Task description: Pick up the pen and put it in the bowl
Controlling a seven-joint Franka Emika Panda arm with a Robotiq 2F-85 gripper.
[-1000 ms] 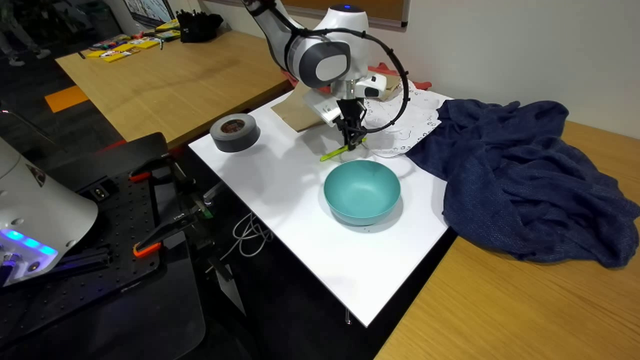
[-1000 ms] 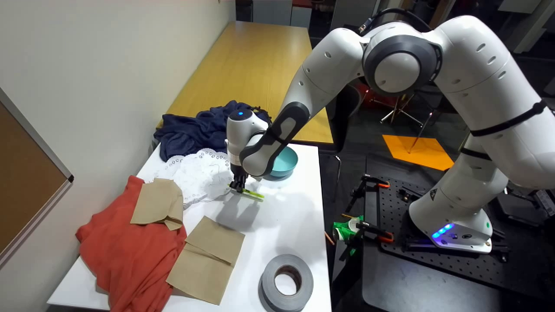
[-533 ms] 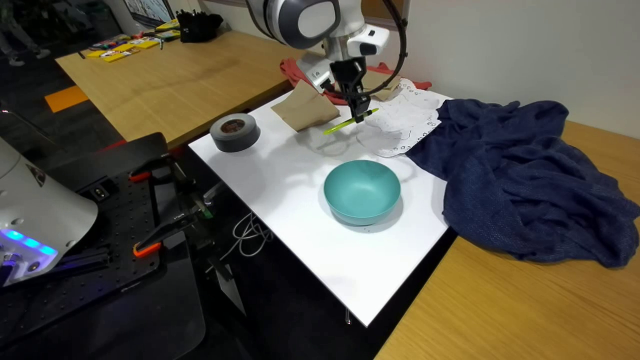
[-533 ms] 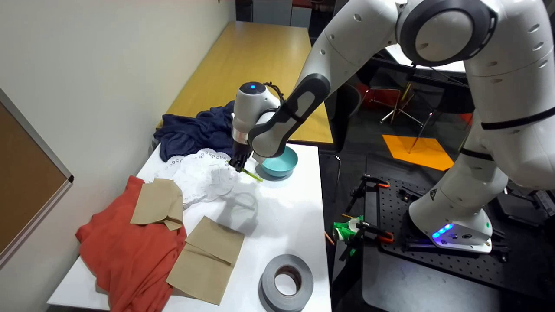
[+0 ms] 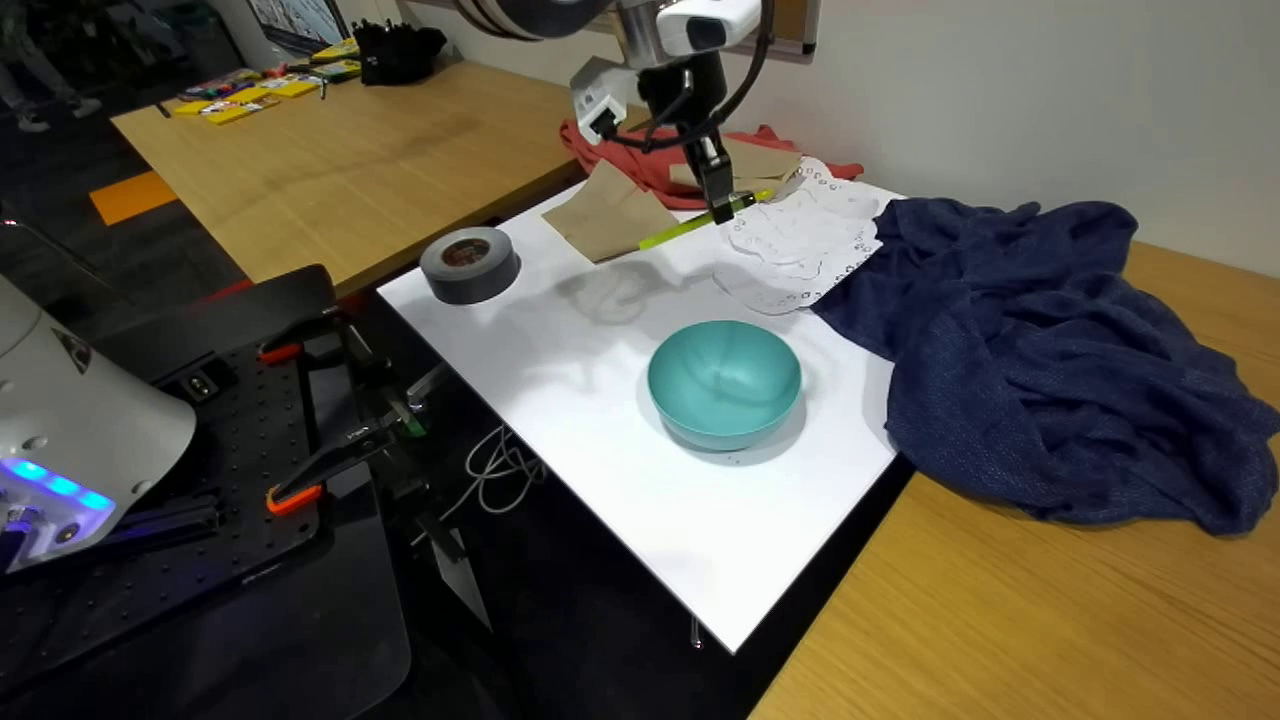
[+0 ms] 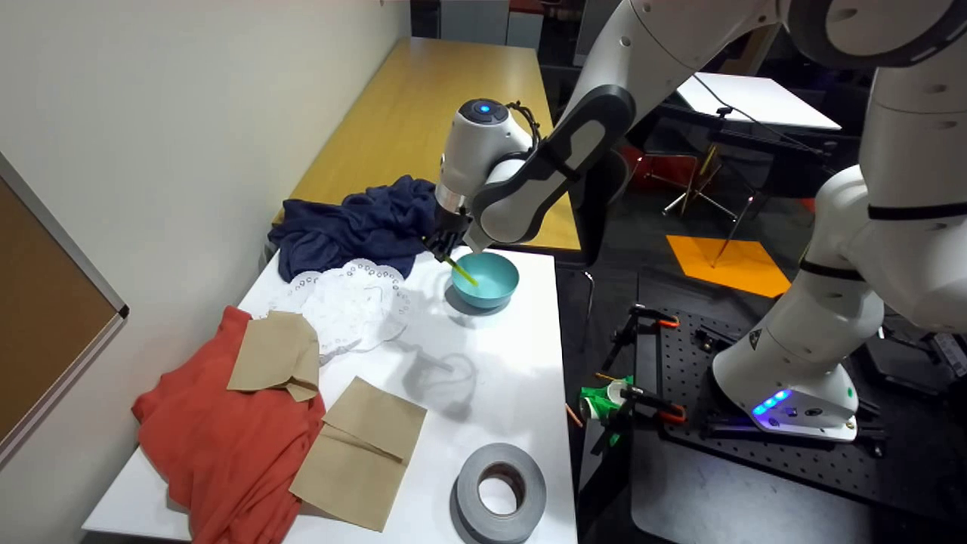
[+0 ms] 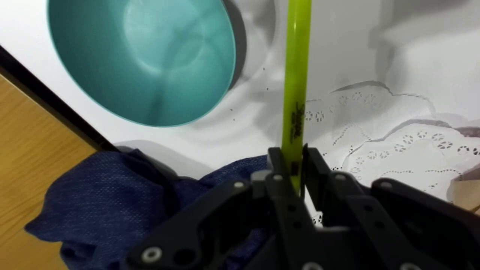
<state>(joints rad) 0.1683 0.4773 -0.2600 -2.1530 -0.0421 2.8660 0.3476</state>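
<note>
One pen [image 5: 680,230] hangs in mid-air at the upper middle of the frame in an exterior view, pinched off-centre by the gripper [image 5: 726,209]: a long stretch points lower left, a short end sticks out to the right. The bowl [image 5: 724,375] sits near the middle of the frame, bare inside and apart from the pen. The long free part is, I judge, the weak spot: should it catch the rim on a low approach, the leverage could twist the pen in the grip.

In an exterior view the pen [image 6: 462,272] crosses the left part of the bowl [image 6: 495,276], sloping down to the right. Taking that overlap for the true position could bring an early release.

The wrist view argues against it. The jaws stand narrow, with the pen between them at the lower middle; the pen runs up out of the frame, right of the bowl at the upper left. Let go here, it would probably land on the white table [image 7: 247,123] or the lace-edged doily [image 7: 416,155] at the right. Stopping the carry short could also leave it propped on the rim.
</note>
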